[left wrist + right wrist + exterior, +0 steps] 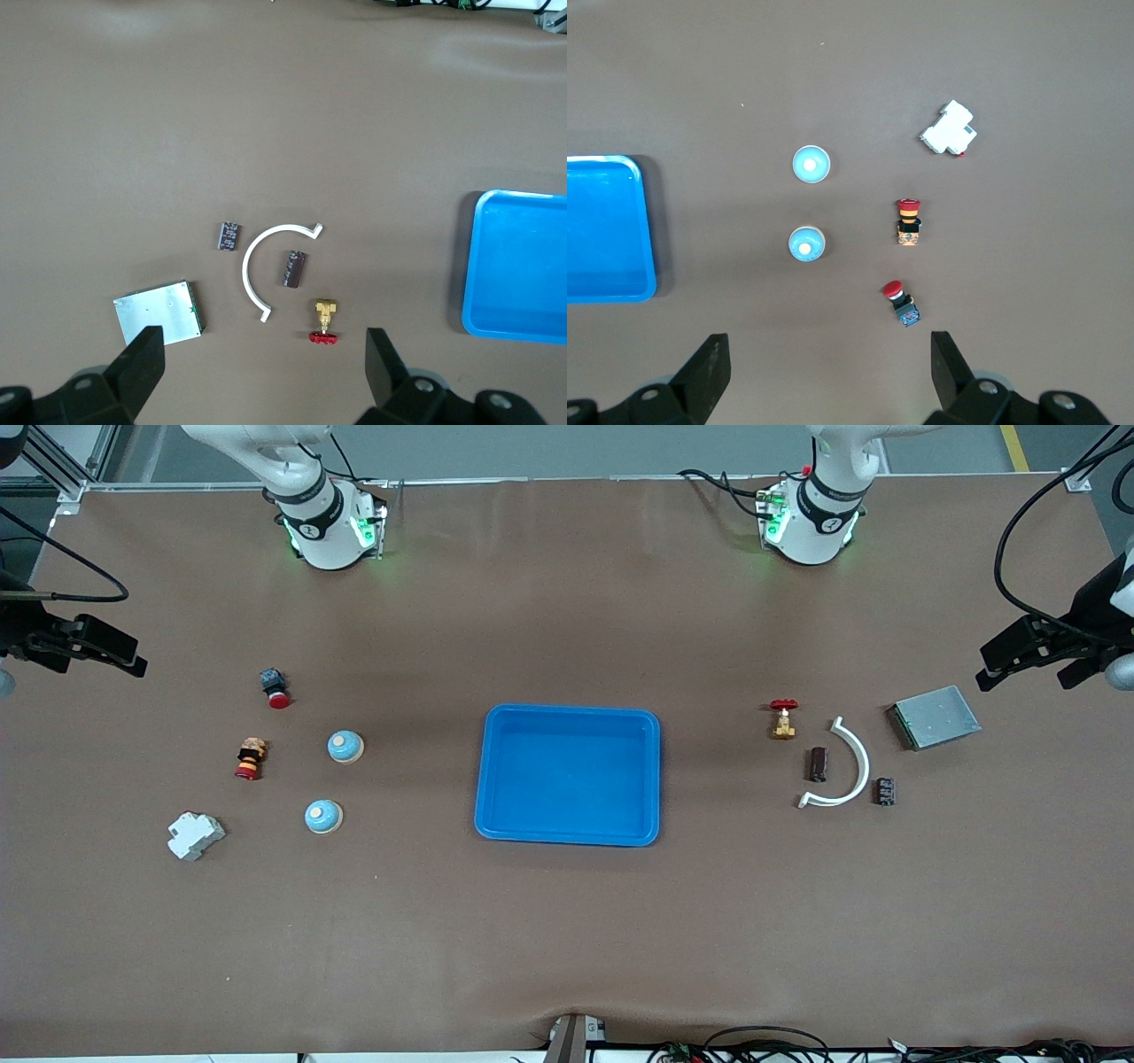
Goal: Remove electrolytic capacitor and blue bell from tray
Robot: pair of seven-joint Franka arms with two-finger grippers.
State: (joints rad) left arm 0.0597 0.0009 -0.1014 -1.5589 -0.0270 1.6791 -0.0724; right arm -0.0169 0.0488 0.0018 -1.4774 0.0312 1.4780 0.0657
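the blue tray (570,774) is empty. two capacitors (818,764) and two blue bells (345,746) lie outside it. left gripper (264,356) and right gripper (829,363) wait up high, jaws apart.

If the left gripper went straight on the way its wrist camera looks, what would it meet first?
Likely the white curved strip or the capacitor inside its curve. The open left gripper points down towards the white curved plastic strip. Depth is unclear, so either might come first.
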